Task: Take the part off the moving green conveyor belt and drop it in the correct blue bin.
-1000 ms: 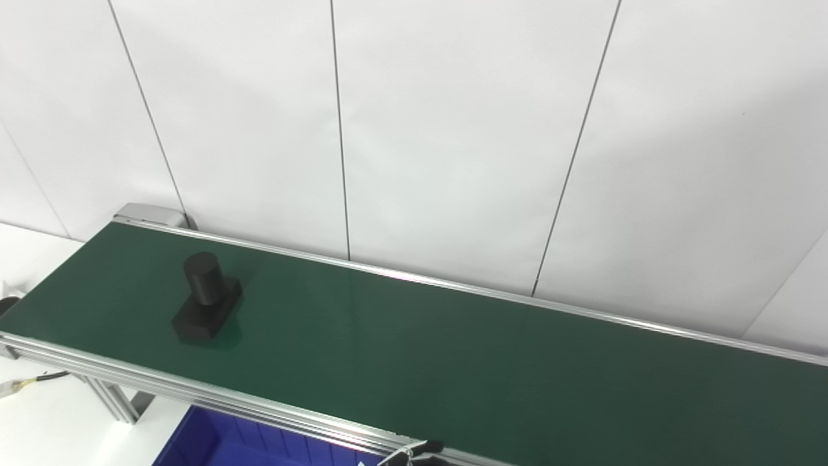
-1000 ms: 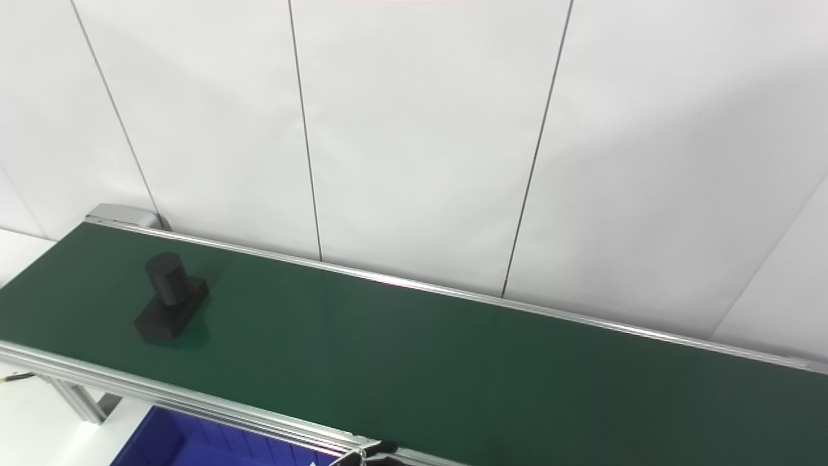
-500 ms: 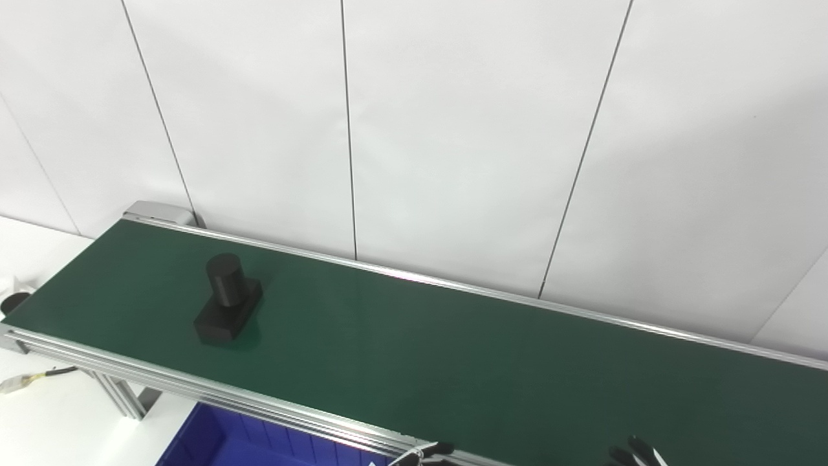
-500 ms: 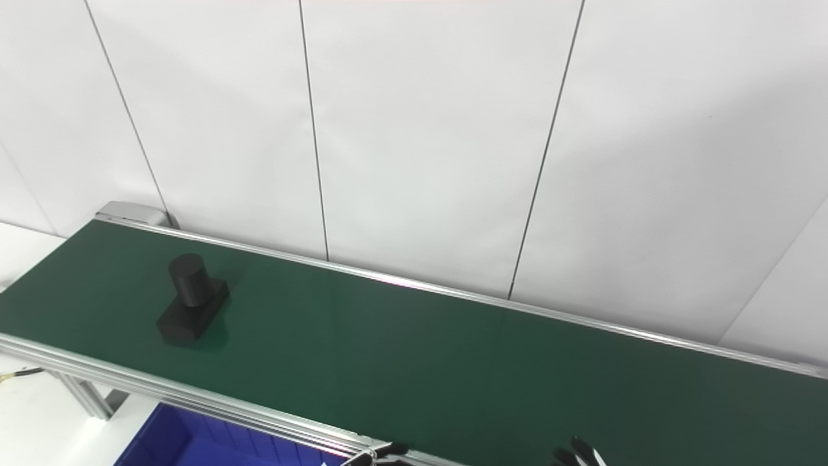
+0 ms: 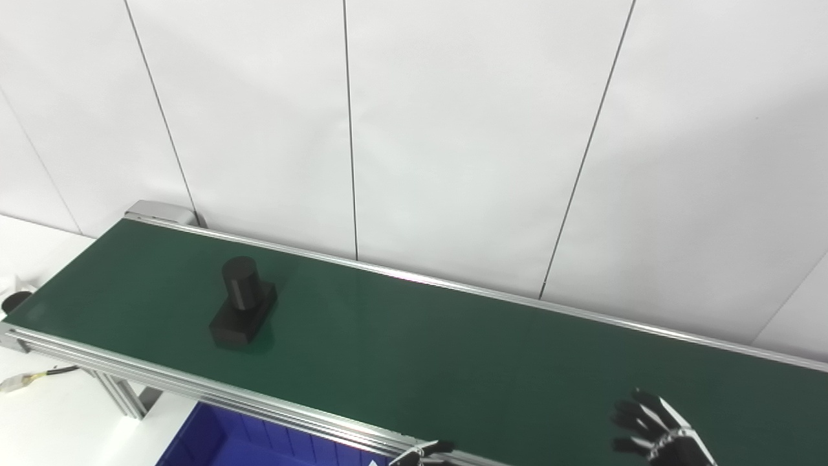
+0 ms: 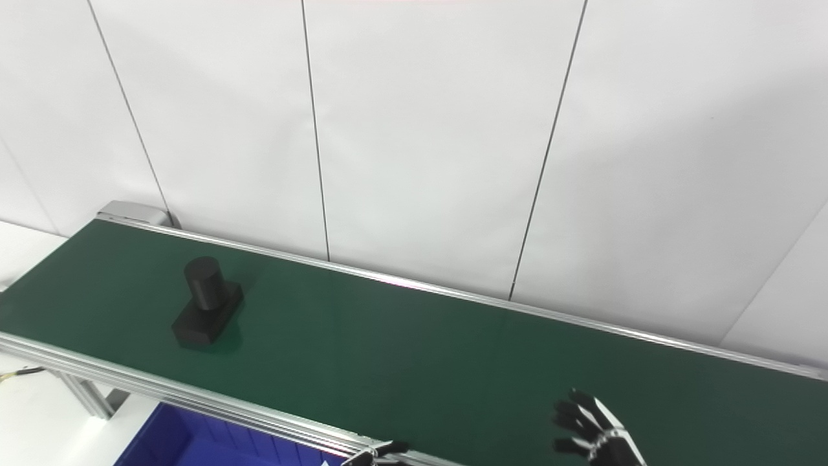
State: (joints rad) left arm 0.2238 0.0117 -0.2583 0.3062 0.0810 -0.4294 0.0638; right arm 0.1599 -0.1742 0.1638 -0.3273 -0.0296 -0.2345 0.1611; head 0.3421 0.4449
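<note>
Green belt material fills much of the lower half of what we see: the conveyor belt [image 5: 453,362] runs from the far left to the lower right, with a silver rail along each side. On it, toward the left end, stands the part [image 5: 242,304], a black piece with a flat block as base and a short upright cylinder on the top. It rests on the belt, nearer to the front rail than to the back one.

We judge the task is only at its beginning. The part is not yet picked, nothing holds it, and the blue bin [image 5: 213,440], which shows only as a corner under the front rail at the bottom left, has not received it. What remains is the whole work: to reach the part, to close on it, to lift it and to drop it in the correct bin.

Our right hand [image 5: 656,427] comes in at the bottom right, above the belt. Its black fingers [image 6: 572,411] are spread apart and pinch nothing. The part is well apart from these fingers, far to the left along the belt, with bare green surface between them.

Of our left hand [image 5: 420,453] we see only a small dark piece at the bottom edge, just at the front rail, and we cannot tell how its fingers stand.
</note>
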